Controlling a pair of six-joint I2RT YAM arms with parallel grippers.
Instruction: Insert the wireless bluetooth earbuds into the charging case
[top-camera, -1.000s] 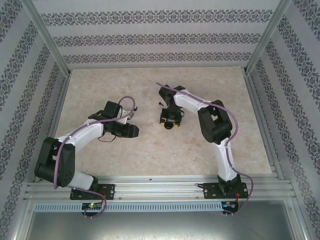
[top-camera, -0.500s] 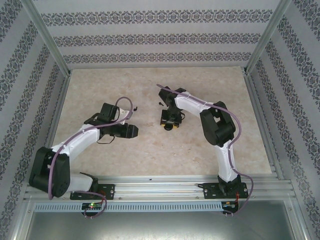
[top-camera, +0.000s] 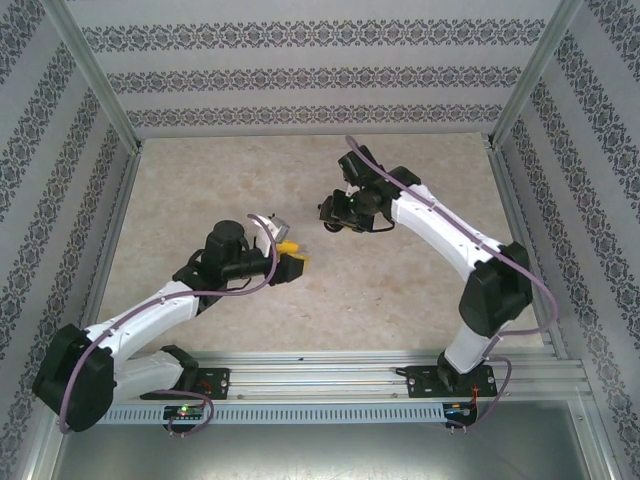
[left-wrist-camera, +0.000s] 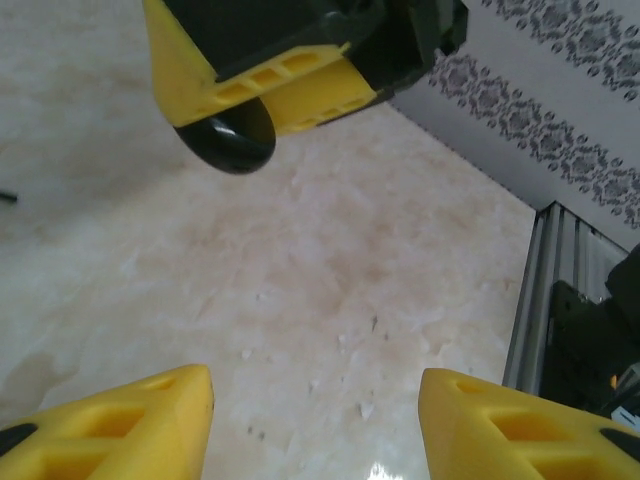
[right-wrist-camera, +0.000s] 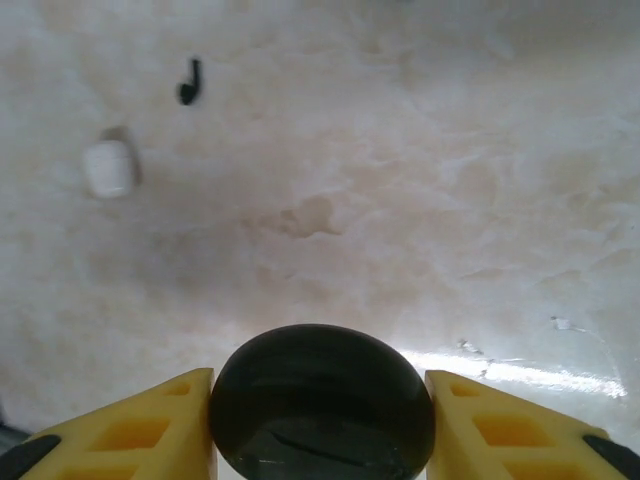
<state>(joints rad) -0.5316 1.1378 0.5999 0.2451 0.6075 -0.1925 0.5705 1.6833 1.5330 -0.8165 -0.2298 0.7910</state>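
Both arms reached farther out; right gripper (top-camera: 333, 215) clamps black charging case (right-wrist-camera: 320, 400), left gripper (left-wrist-camera: 315, 400) parted, empty.

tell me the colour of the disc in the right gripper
Glossy black disc, clearest in the right wrist view.

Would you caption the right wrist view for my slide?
Right gripper holds a round black case; earbud and white piece on the table.
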